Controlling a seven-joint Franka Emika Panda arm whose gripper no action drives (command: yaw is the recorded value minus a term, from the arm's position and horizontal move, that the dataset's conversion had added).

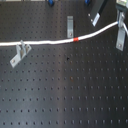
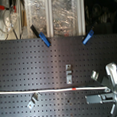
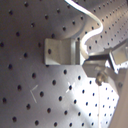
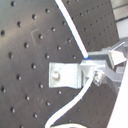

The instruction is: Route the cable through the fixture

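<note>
Dark perforated board fills both exterior views, its holes in even rows. From my seat I count several small metal brackets bolted to it: in the first exterior view one at about 9 o'clock, touching the cable, one near 12 o'clock that stands just clear of the cable, and one toward 2 o'clock. In the second exterior view two blue-handled clamps sit along the board's far edge, around 11 and 1 o'clock, with clear plastic bins behind them.

My cable runs white across the board from the first exterior view's left edge, its red band just past centre, then climbs toward 2 o'clock to the gripper. In the second exterior view it lies as a nearly straight line toward the arm at 3 o'clock.

In the second wrist view the cable reaches the fingertips beside a bracket and curves away above; the first wrist view shows the same bracket with the cord looping by it. My jaws look narrow and appear to pinch the cable.
</note>
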